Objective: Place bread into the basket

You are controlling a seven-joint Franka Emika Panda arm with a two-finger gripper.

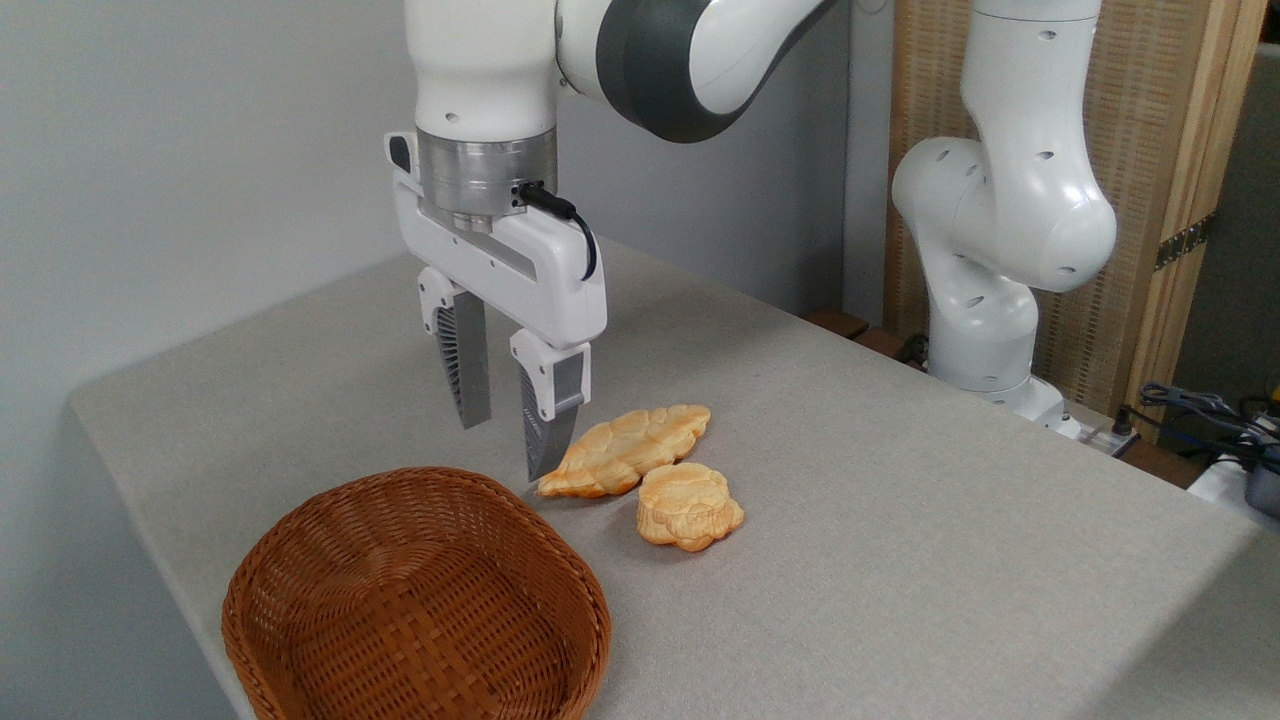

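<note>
Arm over grey worktop [900,560], claw empty, bread not in basket.
Arm [1000,200] fills upper frame. Basket [300,560] lower left, nothing in it. Claw [510,440] centre-left, fingers apart, hanging just past basket's far rim. Braided leaf-shaped bread [625,450] at centre; bread [690,505], the small lobed bun, touching its lower right side on the worktop.

On the grey cloth-covered table [900,560], the wicker basket [300,600] sits empty at the near edge, while the lobed golden bun [689,506] lies toward the middle, touching the longer braided bread [625,450] just behind it. The gripper [510,440] hangs above the table beyond the basket's far rim, jaws parted with nothing between them, one fingertip just beside the braided bread's left end.
</note>
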